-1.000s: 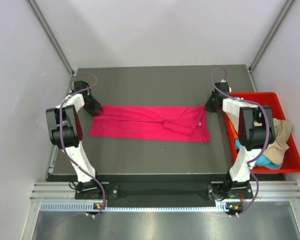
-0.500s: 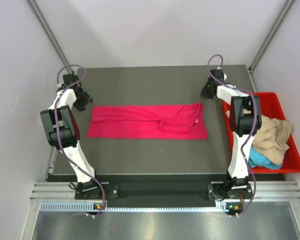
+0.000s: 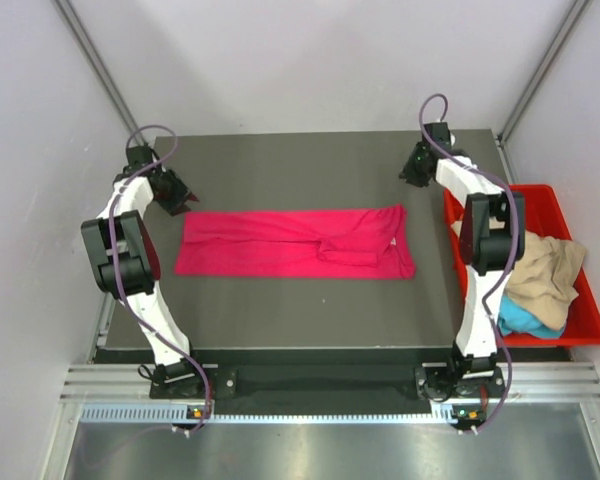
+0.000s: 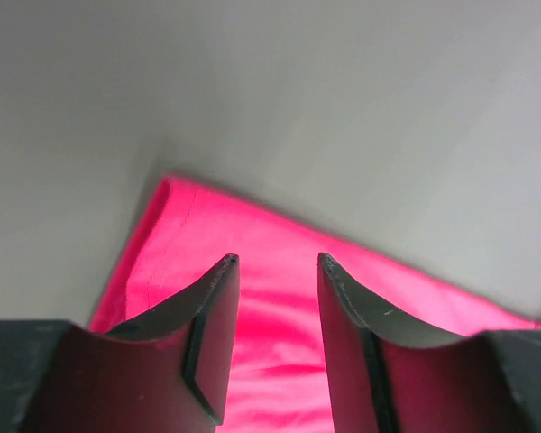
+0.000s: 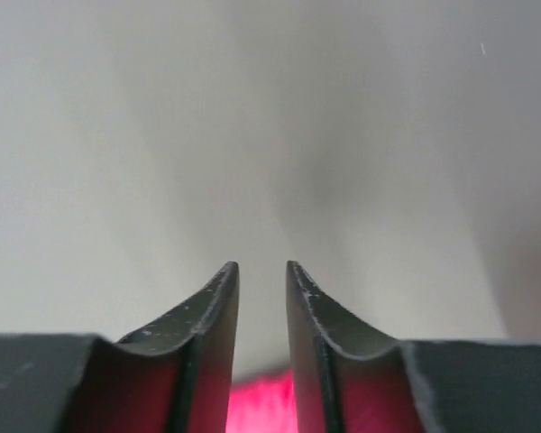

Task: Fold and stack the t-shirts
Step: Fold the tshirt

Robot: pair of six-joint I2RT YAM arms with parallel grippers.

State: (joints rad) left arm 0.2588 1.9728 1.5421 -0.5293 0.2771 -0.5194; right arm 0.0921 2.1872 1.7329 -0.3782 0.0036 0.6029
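The magenta-pink t-shirt [image 3: 280, 243] lies flat on the dark table [image 3: 300, 165] as a long folded strip, with a sleeve bunched on top near its right end. My left gripper [image 3: 177, 200] hovers just beyond the strip's far-left corner. In the left wrist view it [image 4: 278, 262] is open over the pink cloth [image 4: 207, 225], with nothing between the fingers. My right gripper [image 3: 412, 172] is past the far-right corner, clear of the shirt. In the right wrist view it [image 5: 261, 267] is slightly open and empty, with pink cloth [image 5: 257, 406] showing low behind it.
A red plastic bin [image 3: 500, 190] stands at the table's right edge. It holds a tan-beige t-shirt [image 3: 550, 265] over a turquoise-blue one [image 3: 520, 318]. Grey walls close in the far side and both flanks.
Both grippers let go of the shirt's far corners and drew back toward the far edge. The shirt settled flat. The right jaws parted in the last half second.
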